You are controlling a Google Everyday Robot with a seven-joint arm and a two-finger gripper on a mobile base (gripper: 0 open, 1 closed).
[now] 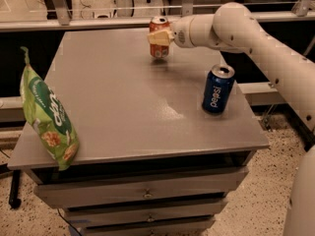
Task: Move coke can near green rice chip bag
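The coke can (pixel 158 27), red-orange with a silver top, is at the far middle of the grey table (pixel 123 97). My gripper (pixel 160 38) reaches in from the right. Its cream fingers (pixel 156 39) are shut around the can's middle and hold it upright, with its base just above the tabletop. The green rice chip bag (pixel 49 119) lies lengthwise along the table's left edge, well apart from the can and partly overhanging the front left corner.
A blue Pepsi can (pixel 217 89) stands upright near the table's right edge, under my arm (pixel 256 38). A metal railing (pixel 98 9) runs behind the table. Drawers (pixel 147 193) sit below the front edge.
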